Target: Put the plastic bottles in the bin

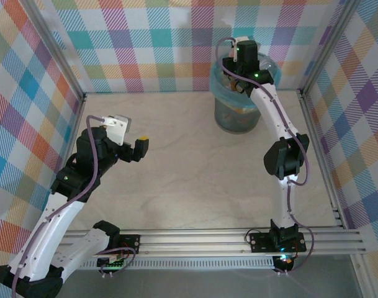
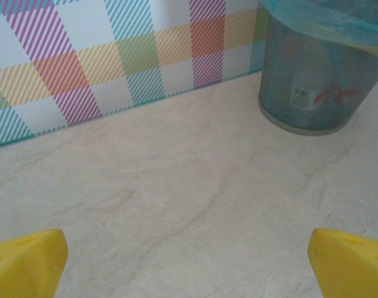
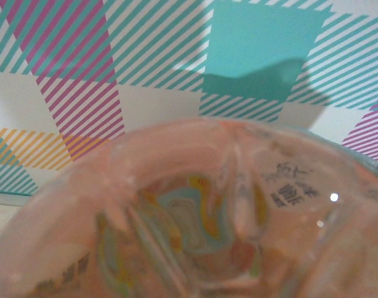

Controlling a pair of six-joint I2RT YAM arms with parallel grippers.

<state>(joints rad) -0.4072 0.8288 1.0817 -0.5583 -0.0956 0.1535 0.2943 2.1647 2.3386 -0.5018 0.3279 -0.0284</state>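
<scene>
That pinkish bottle [image 3: 195, 217] is jammed right up against your right wrist cam. Your right gripper [image 1: 241, 65] hangs over the bin [image 1: 225, 108] by the back wall [image 1: 176, 43]; can't make out its grip. Your left gripper [image 2: 189, 264] gapes wide, empty.

bin [image 1: 233, 119]: grey, blue-lined, upright, far right of centre | bottle [image 3: 207, 211]: pinkish clear, blurred
</scene>
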